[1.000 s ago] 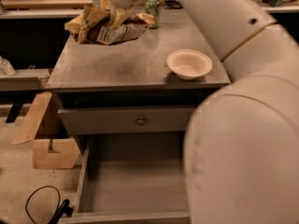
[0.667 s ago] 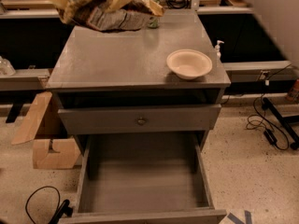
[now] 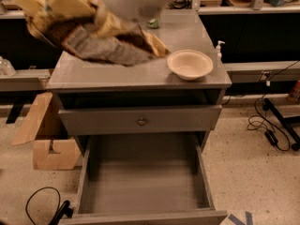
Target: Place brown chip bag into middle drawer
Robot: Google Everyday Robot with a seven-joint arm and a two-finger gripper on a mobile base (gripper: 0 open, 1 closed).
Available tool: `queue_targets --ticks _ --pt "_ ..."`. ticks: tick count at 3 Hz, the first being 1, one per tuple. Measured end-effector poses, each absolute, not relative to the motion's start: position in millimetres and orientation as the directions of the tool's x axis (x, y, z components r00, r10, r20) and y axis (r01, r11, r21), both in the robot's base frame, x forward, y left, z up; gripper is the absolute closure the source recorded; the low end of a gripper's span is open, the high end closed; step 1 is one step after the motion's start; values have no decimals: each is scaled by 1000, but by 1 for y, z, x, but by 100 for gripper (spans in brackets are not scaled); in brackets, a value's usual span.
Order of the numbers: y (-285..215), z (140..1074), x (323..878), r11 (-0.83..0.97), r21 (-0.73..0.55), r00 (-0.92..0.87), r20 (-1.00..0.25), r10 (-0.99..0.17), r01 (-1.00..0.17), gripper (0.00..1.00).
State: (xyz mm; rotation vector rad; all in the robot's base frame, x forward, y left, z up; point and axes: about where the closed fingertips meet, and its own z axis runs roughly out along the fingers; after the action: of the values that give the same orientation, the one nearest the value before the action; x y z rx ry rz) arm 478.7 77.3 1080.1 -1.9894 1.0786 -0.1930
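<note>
- Since a moment ago, the brown chip bag (image 3: 98, 36) has come forward from the back of the cabinet top (image 3: 197, 36). It now looms large over the top's left side, and nothing of it is inside the drawer.
- Nearest, at the bottom, the middle drawer (image 3: 145, 186) stands pulled out, its flat grey floor showing.
- Above it is a shut drawer front (image 3: 103, 121) with a small round knob.
- A cardboard box (image 3: 44, 135) sits on the floor to the left.
- A cream bowl (image 3: 190, 63) rests on the top's right front.
- The white gripper (image 3: 129, 1) is at the top edge, directly above the crumpled bag. It is clamped on the bag.
- Farthest back, a green can (image 3: 153, 22) peeks out.
</note>
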Motion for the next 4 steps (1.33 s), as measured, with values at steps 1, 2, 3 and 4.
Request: queue_targets --ticks 1,2,3,4 --pt "40 979 457 -187 -622 518 -407 -752 -760 100" --pt "22 880 460 -167 -488 450 -549 -704 -857 100" --pt "22 883 459 -168 -492 453 -545 -706 -854 100" --pt "14 848 460 -145 -472 422 -558 -715 -870 100"
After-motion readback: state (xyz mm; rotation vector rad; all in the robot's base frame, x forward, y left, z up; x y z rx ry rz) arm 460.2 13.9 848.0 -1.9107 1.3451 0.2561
